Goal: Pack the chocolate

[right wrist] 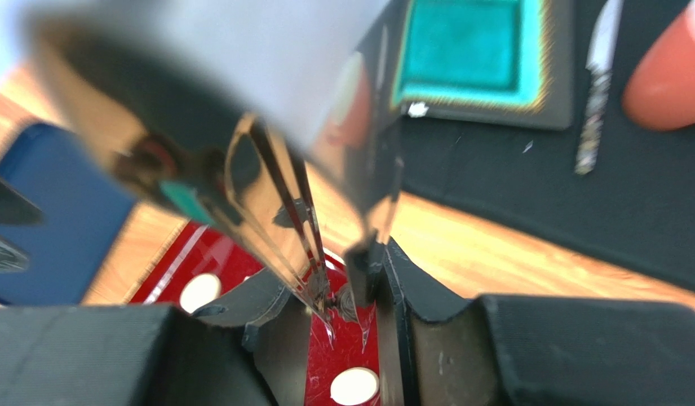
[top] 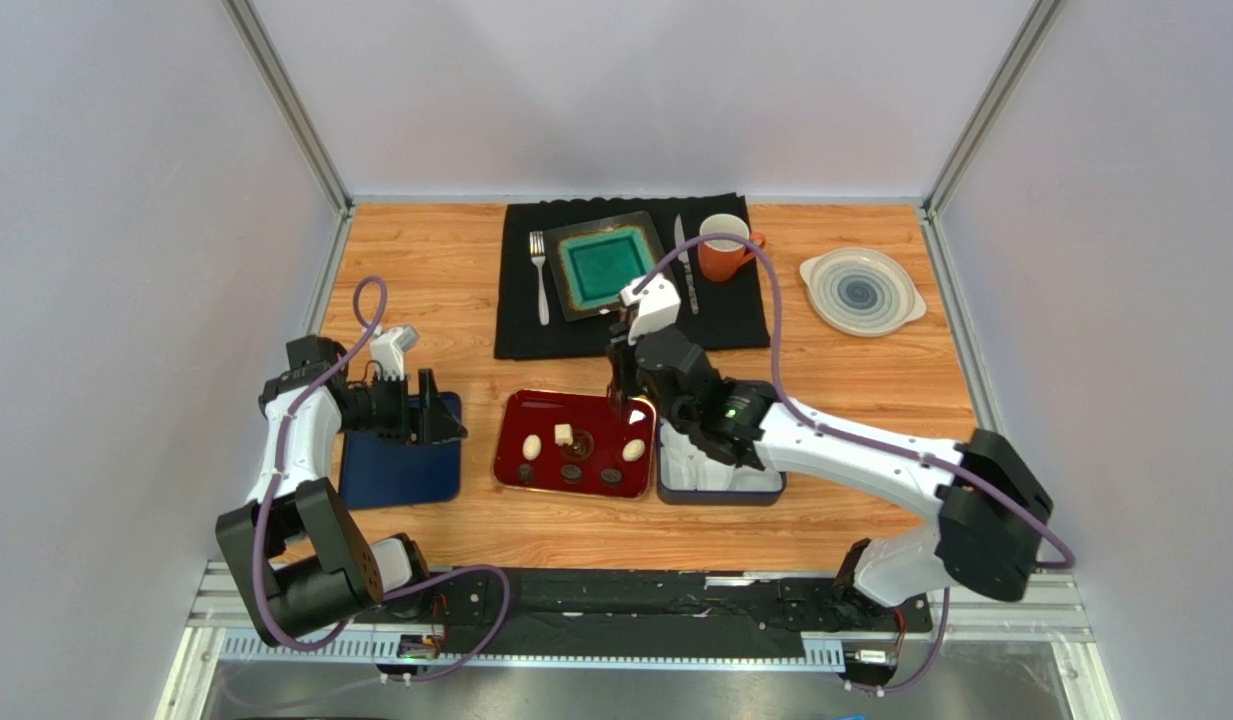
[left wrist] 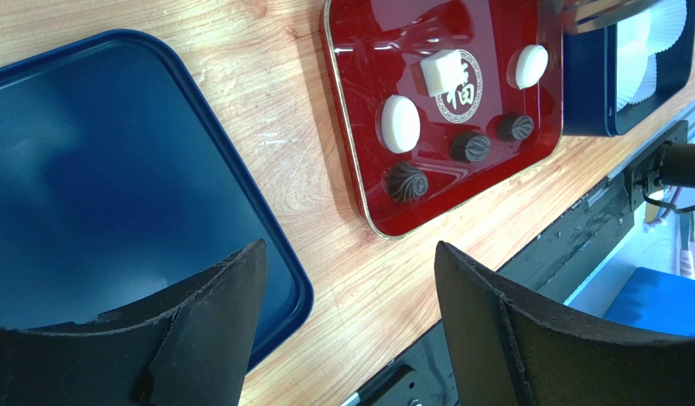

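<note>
Chocolate [left wrist: 470, 147] lies on the red tray [top: 637, 488], six pieces that I can count: a white cube [left wrist: 441, 72] near the gold sign in the middle, two white ovals [left wrist: 400, 123] beside it, and three dark rounds [left wrist: 407, 182] in a row along the near side. The right gripper [top: 624, 393] hangs over the far edge of the red tray. Its fingers are pressed on metal tongs [right wrist: 266, 169], and the tips of the tongs reach down toward the red surface (whether a piece sits between the tips, I cannot tell).

The left gripper [left wrist: 349, 254] has its fingers wide apart and holds nothing; it is left of the red tray, over the edge of a blue lid [left wrist: 96, 169]. Just right of the red tray stands a blue box [left wrist: 588, 85] with white paper cups [left wrist: 647, 42]; the right arm crosses over it and hides most of it from above.

Behind the red tray is a black mat [top: 577, 323] with a teal plate [top: 597, 264], a fork [top: 541, 278], a knife [top: 681, 263] and an orange mug [top: 723, 248]. A pale round dish [top: 861, 290] lies far right.

The tabletop [top: 427, 270] is light wood, with pale walls on three sides.
</note>
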Motion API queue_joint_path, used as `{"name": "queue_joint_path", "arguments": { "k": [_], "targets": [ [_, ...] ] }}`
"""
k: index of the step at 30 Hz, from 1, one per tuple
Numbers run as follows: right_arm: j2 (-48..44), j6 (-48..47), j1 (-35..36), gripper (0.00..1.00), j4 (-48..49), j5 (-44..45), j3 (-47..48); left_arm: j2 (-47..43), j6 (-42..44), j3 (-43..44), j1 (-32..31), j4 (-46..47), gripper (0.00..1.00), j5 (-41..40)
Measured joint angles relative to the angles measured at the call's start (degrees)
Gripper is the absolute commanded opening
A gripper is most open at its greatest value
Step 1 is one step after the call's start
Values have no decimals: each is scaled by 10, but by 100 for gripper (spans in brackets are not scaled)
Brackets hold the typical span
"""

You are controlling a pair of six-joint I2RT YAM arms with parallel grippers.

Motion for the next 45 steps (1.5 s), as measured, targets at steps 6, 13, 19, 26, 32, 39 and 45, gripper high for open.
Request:
{"name": "queue_joint_path", "arguments": {
  "k": [6,13,19,26,32,39,45],
  "targets": [
    [-127,-3,-38,24,-27,16,-34,0,0,0,0,0,81,0],
    [-282,-8,-129,24,-104,46,-117,0,0,0,0,-1,81,0],
    [-314,-14,-159,24,-127,49,-150,0,0,0,0,-3,81,0],
    [-314,-13,-197,24,-146,50,-177,0,0,7,0,-5,81,0],
    [-310,-13,-210,25,-150,44,-187,0,0,8,0,-6,81,0],
    [-301,-13,-212,31,-147,36,-187,0,0,9,0,-7,81,0],
    [-288,-13,-219,38,-145,31,-187,0,1,9,0,-7,81,0]
  ]
}}
